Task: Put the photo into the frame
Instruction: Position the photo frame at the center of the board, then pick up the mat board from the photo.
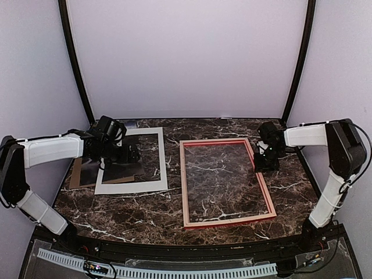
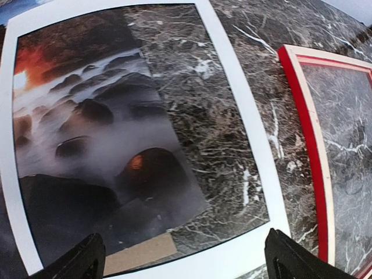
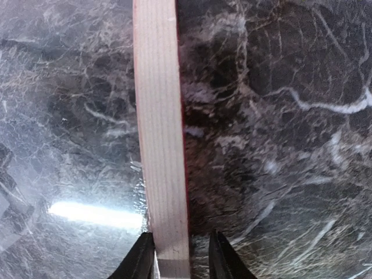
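1. Hovering over the white mat [image 2: 244, 116], the left gripper [image 2: 186, 258] has its jaws spread wide and holds nothing; both dark fingertips [image 2: 81, 258] sit at the bottom corners of the left wrist view.
2. The photo [image 2: 87, 133] lies flat on the left side of the marble table [image 1: 116, 215] and shows through the mat's opening, filling only part of it. Bare marble shows in the rest.
3. A strip of the brown backing board [image 2: 139, 253] peeks out at the photo's near edge.
4. The frame [image 1: 226, 221] lies flat at table centre-right, beside the mat but apart from it, with no photo inside.
5. The right gripper [image 3: 180, 256] is down at the frame's far right side, jaws narrow and astride the pale wood rail.
6. One finger touches the rail. The other stands clear of it, so the rail is not clamped.
7. A glossy pane [image 3: 70, 174] with glare lies on one side of that rail.
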Available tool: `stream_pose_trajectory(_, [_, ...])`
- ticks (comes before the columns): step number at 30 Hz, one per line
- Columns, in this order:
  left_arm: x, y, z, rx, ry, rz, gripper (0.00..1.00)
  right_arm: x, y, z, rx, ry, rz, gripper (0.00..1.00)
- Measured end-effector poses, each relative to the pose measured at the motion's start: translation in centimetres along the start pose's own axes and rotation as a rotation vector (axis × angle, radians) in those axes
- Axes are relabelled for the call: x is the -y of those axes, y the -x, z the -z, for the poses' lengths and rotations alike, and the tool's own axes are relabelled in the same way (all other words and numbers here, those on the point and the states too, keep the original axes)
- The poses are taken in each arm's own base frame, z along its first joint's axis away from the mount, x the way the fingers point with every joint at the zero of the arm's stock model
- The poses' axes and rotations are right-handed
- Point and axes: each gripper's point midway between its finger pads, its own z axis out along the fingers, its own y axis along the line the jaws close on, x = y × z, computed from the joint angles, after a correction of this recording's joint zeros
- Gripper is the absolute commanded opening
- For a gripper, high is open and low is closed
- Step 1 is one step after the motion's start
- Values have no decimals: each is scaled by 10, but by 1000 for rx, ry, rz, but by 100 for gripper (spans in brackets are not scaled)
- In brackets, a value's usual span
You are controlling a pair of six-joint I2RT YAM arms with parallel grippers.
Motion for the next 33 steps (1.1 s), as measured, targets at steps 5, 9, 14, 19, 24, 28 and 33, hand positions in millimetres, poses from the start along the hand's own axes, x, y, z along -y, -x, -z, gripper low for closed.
stream_pose_trajectory(5, [-45, 4, 1, -16, 50, 91, 99, 7, 17, 9, 45, -41, -11, 55])
stream_pose_trajectory(9, [-86, 10, 3, -15, 77, 196, 99, -14, 40, 33, 130, -5, 15, 63])
stream_pose_trajectory(14, [-130, 12, -2, -22, 100, 316, 93, -98, 70, 70, 255, 159, 137, 65])
stream_pose_trajectory(19, [-162, -4, -21, -93, 123, 409, 91, -213, 83, 87, 313, 348, 298, 65])
stream_pose_trajectory(24, [-172, 1, -34, -113, 139, 421, 91, -310, 64, 68, 271, 481, 426, 65])
stream_pose_trajectory(28, [-176, 8, -37, -105, 144, 415, 91, -366, 42, 41, 213, 554, 487, 65])
stream_pose_trajectory(33, [-183, 1, -46, -133, 150, 428, 90, -394, 27, 13, 153, 580, 494, 65])
